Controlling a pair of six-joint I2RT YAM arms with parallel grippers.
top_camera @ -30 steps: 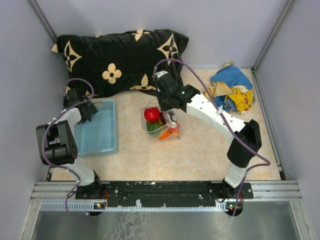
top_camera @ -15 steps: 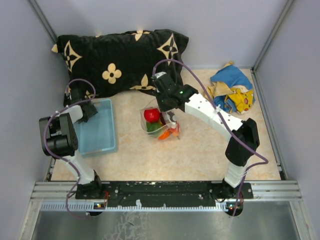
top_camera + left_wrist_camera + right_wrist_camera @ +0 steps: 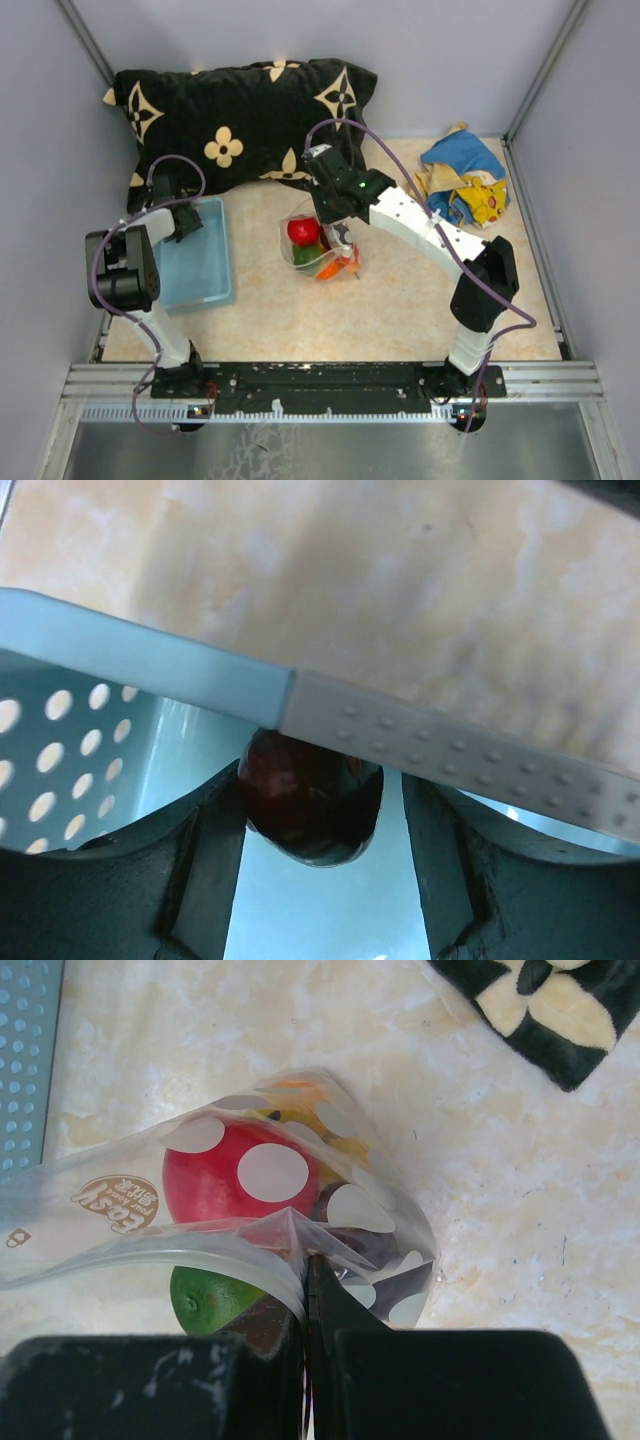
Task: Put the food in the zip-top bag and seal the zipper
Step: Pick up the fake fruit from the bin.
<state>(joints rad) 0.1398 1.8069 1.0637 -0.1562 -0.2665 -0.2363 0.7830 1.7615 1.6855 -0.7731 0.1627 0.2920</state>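
The clear zip-top bag [image 3: 322, 245] lies mid-table with a red [image 3: 303, 229], a green [image 3: 303, 254] and an orange food piece [image 3: 331, 268] in it. My right gripper [image 3: 338, 222] is shut on the bag's mouth edge. In the right wrist view my right gripper [image 3: 308, 1270] pinches the film by the pale zipper strip [image 3: 150, 1250], with red [image 3: 215, 1185], green [image 3: 215, 1300] and dark [image 3: 372, 1248] pieces behind. My left gripper [image 3: 178, 218] is at the basket's far corner. It is open [image 3: 322, 815] around a dark purple-brown fruit [image 3: 310, 800], whose right side stands apart from the finger.
The light blue basket [image 3: 195, 265] stands at the left, its rim [image 3: 150, 660] crossing above the left fingers. A black pillow [image 3: 240, 110] lies along the back. A blue-and-yellow cloth [image 3: 465, 180] sits at the back right.
My left arm has swung its elbow inward and the gripper has shifted slightly right at the basket's far corner. The right gripper and bag have barely moved.
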